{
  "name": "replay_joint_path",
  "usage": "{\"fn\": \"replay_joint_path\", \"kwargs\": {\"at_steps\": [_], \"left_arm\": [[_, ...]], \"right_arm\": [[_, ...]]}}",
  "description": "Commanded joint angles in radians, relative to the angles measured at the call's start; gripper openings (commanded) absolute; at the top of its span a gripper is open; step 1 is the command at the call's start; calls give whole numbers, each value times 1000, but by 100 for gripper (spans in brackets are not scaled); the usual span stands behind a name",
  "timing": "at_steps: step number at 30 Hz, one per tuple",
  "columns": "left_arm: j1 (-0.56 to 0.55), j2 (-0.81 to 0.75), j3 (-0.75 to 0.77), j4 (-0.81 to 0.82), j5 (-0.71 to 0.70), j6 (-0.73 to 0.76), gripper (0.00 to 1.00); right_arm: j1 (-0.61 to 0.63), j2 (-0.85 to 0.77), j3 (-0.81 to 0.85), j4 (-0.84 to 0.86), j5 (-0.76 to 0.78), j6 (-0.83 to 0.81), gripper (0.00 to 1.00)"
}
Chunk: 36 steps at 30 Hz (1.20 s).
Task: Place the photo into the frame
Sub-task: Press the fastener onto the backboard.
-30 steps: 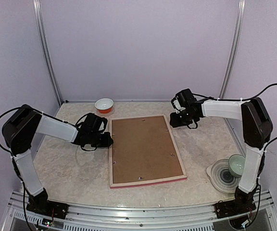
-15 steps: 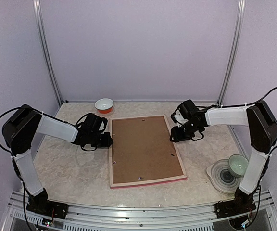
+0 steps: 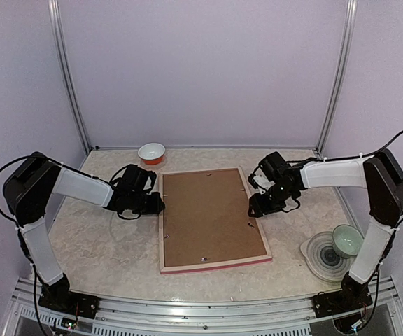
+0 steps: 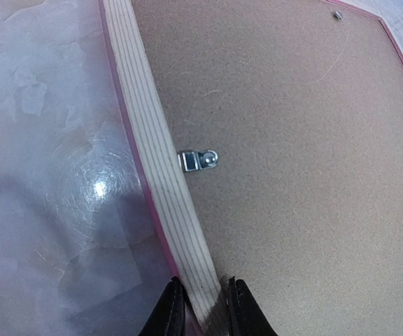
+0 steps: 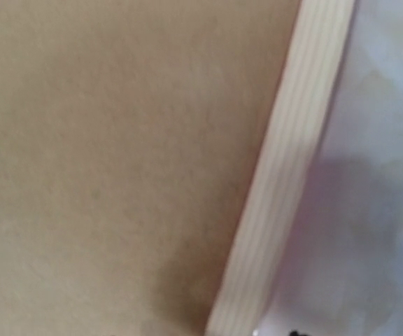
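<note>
Left wrist, left fingers (image 4: 171, 312) clamped on frame (image 4: 156, 183) edge, right fingers (image 3: 256, 209) cannot tell.

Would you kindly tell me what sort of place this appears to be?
Probably a robot lab test cell: plain walls box in a marbled tabletop, the left arm and right arm are bolted at its near edge, with a face-down frame and a bowl as props.

The left pincer (image 4: 204, 290) grips the frame (image 4: 154, 164) rail below a metal clip (image 4: 199, 160).
</note>
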Motion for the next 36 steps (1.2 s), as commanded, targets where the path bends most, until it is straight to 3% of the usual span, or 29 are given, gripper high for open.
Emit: {"fn": "replay_joint_path", "kwargs": {"at_steps": [1, 27, 36], "left_arm": [[6, 18, -4, -9, 30, 31, 20], [7, 15, -7, -5, 33, 30, 20], [8, 16, -7, -4, 37, 28, 20]], "right_arm": [[22, -31, -21, -21, -13, -12, 52], [76, -4, -44, -37, 17, -29, 47], [77, -36, -67, -55, 71, -15, 53]]}}
